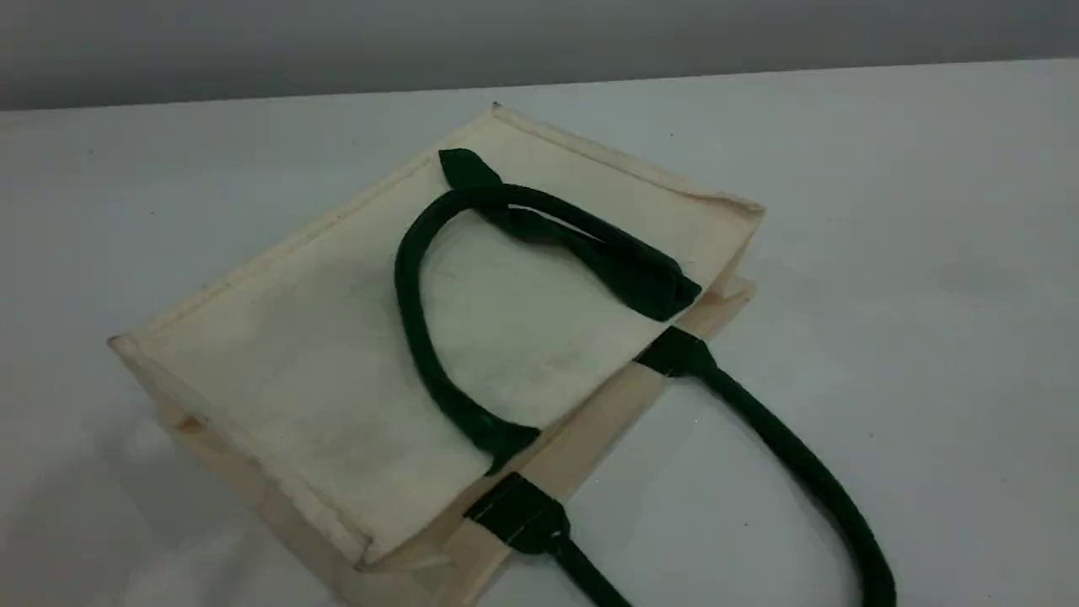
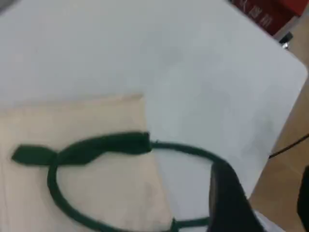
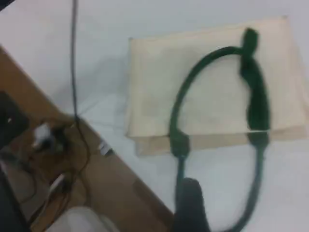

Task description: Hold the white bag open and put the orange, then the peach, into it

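Cream canvas white bag [image 1: 320,337] lies flat on the table [image 1: 885,211], one green handle [image 1: 405,295] flopped across it, the other handle [image 1: 797,464] out on the table. Right hand [image 3: 190,208] is spread wide; left hand [image 2: 227,193], can't tell.

My left gripper [image 2: 229,203] shows one dark fingertip at five o'clock of its view; my right gripper [image 3: 190,208], jaws wide, at six.

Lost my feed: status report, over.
Left gripper state unclear, right gripper open. White bag lying flat. Handle across bag. Orange, peach not in view.
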